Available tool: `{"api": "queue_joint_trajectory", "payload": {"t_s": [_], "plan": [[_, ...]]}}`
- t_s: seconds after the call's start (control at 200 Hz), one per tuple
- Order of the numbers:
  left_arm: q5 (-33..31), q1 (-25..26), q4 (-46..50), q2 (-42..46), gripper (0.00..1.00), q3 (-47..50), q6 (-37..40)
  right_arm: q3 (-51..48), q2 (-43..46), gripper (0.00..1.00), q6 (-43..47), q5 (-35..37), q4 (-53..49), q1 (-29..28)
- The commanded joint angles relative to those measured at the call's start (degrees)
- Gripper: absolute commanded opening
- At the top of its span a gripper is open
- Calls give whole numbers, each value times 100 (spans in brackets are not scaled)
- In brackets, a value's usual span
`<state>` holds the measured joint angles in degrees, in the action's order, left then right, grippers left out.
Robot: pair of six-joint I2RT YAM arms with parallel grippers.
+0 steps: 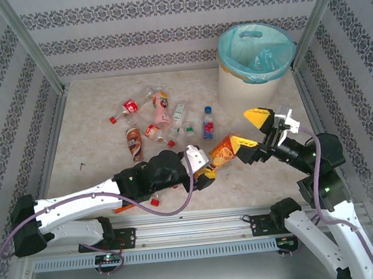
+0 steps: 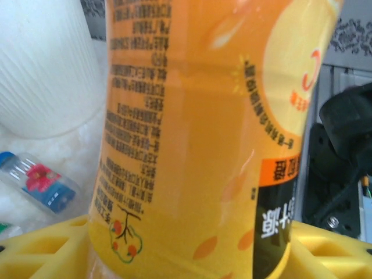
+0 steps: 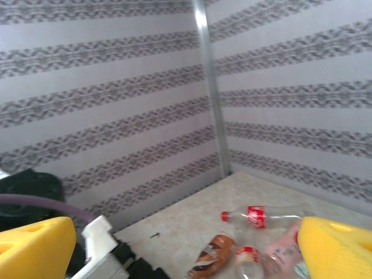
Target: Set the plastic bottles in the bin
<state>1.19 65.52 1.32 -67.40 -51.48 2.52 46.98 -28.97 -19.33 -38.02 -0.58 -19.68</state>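
Note:
My left gripper (image 1: 205, 167) is shut on an orange-labelled plastic bottle (image 1: 223, 150), held above the table's near middle. In the left wrist view this bottle (image 2: 192, 128) stands between the two yellow fingers (image 2: 40, 247). My right gripper (image 1: 251, 130) is open just right of the bottle, one finger close to its end, and its wrist view shows nothing between the fingers (image 3: 334, 244). Several other bottles lie mid-table: a red-labelled one (image 1: 130, 107), a pink one (image 1: 162, 115), a brown one (image 1: 134, 143) and a blue one (image 1: 207, 123). The cream bin (image 1: 234, 89) with a turquoise liner stands at the back right.
Patterned walls with metal corner posts (image 1: 31, 45) enclose the table. A small red-capped item (image 1: 154, 201) lies beside the left arm near the front rail. The bin wall (image 2: 40, 70) and the blue bottle (image 2: 38, 180) show behind the held bottle.

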Motion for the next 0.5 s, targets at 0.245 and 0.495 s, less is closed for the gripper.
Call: {"api": "queue_joint_trajectory", "payload": {"t_s": [0.245,0.495], "plan": [[-291,-39,-1502,654,63,494,285,74,-178,98,39,-487,242,-503],[-19,-39,-1648,891,62,633,309,232,-718,98,274,-339,165,-1322]]}}
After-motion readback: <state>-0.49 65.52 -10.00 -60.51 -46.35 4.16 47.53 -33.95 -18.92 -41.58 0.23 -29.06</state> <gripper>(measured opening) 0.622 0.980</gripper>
